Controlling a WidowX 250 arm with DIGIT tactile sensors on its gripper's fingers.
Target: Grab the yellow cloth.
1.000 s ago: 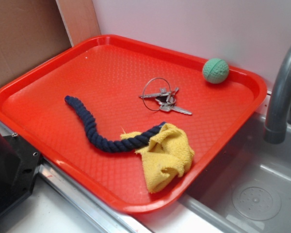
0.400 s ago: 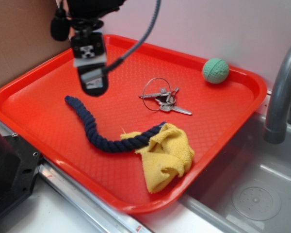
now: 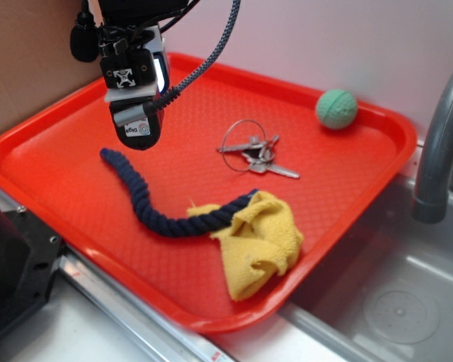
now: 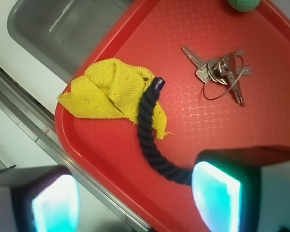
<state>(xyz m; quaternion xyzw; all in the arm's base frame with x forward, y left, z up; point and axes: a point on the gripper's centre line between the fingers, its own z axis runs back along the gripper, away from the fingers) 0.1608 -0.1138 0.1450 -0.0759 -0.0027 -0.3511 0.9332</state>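
**A:** Start big. What holds everything?

**B:** A red tray [image 3: 75,188], sitting partly over the edge of a steel sink [image 3: 385,302], with a grey faucet [image 3: 438,151] at its side. It keeps all the loose items on one flat surface, so anything the arm wants is reachable from above.

**A:** And the arm?

**B:** The gripper [image 3: 136,134] hangs over the far left part of the tray, above the free end of the navy rope [image 3: 147,207]. In the wrist view its two pads [image 4: 215,203] show at the bottom corners with a broad stretch of tray between them, so the jaws stand wide apart and hold nothing. I judge that suits an approach: open early, close only once over the target.

**A:** Where is the target?

**B:** The yellow cloth [image 3: 260,241] lies crumpled near the tray's front rim, on the sink side, well apart from the gripper. One end of the rope rests on top of it, across its folds.

**A:** Does that matter?

**B:** Probably. A pinch near the overlap could catch the rope too, so the bare bunched part towards the rim looks the safer spot.

**A:** Smaller things?

**B:** A green ball [image 3: 336,109] in the far corner, and a bunch of keys [image 3: 257,154] on a ring mid-tray; both lie clear of the cloth.
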